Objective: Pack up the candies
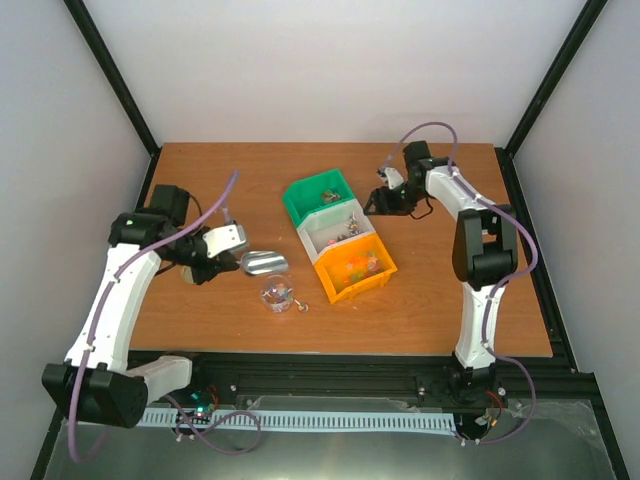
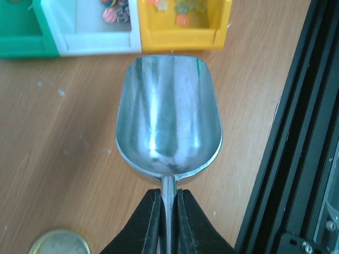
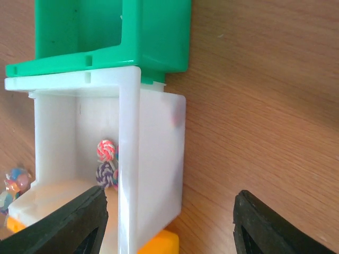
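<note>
Candies lie in the white bin and the orange bin; a pink-white one and a purple one show in the right wrist view, and others show in the left wrist view. My left gripper is shut on the handle of an empty metal scoop, which points at the bins from the left. My right gripper is open and straddles the white bin's right wall; it shows in the top view at the bins' far right side.
A green bin stands behind the white one. A small clear jar holding a few candies sits in front of the scoop, with a loose bit beside it. A gold lid lies left of my left gripper. A black rail runs along the table's near edge.
</note>
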{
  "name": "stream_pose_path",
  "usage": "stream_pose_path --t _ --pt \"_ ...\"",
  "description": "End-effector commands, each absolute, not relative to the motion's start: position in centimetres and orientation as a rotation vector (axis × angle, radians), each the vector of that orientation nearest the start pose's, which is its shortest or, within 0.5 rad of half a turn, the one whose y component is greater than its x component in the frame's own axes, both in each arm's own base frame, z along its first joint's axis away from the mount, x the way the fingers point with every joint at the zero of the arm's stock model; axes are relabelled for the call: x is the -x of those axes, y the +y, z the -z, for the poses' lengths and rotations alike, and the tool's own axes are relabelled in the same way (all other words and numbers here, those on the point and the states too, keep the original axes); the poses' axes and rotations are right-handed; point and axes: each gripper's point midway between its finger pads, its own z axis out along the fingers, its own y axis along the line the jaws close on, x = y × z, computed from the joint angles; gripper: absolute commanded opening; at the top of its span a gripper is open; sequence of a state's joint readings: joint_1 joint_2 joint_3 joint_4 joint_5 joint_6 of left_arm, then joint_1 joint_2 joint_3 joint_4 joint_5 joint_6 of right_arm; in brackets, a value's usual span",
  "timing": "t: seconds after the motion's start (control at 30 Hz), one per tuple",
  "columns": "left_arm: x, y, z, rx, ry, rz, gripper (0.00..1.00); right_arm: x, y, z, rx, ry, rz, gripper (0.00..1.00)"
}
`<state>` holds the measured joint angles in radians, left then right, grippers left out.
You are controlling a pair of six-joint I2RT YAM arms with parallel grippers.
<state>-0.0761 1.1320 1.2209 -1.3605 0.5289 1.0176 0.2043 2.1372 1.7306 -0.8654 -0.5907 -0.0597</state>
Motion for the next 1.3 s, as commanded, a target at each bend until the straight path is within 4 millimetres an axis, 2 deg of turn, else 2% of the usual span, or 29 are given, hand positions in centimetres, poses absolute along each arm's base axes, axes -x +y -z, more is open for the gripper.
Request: stream_pose_path --t 0.0,0.1,0.2,0.27,0.47,0.63,0.9,1.07,1.27 --pt "-22.6 -14.0 -23.8 -1.412 2.073 0.540 0.01 -43.6 16.7 -11.5 0.493 2.678 -0.876 0.65" --pt "-23.2 -16.3 -23.0 -1.440 2.062 0.539 0.01 -42.4 15.8 -11.4 0.506 2.699 -0.865 0.62" --pt "-23.6 -18.8 -22.1 -1.478 2.042 0.524 0.01 -40.6 15.7 -11.6 0.545 2.710 -0.887 0.60" --pt "-24.1 -20.2 -21.3 -1.505 2.043 0.496 0.01 -39.2 15.7 -11.0 0.557 2.734 -0.906 0.58" --pt "-25.4 -23.2 -19.2 -1.565 2.139 0.474 0.01 -37.1 15.6 -9.7 0.567 2.791 -0.946 0.50" --pt "-25.9 -24.7 -17.2 -1.659 2.221 0.387 0.01 -36.3 16.0 -9.4 0.537 2.797 -1.008 0.44" --pt "-27.3 -26.7 -15.2 -1.663 2.395 0.303 0.01 -35.8 16.6 -9.3 0.497 2.793 -1.084 0.37" --pt "-27.6 -27.1 -13.7 -1.717 2.438 0.184 0.01 -35.4 16.9 -9.0 0.487 2.801 -1.092 0.31" --pt "-28.3 -27.5 -11.7 -1.687 2.506 0.123 0.01 -34.8 17.0 -8.3 0.456 2.817 -1.106 0.24"
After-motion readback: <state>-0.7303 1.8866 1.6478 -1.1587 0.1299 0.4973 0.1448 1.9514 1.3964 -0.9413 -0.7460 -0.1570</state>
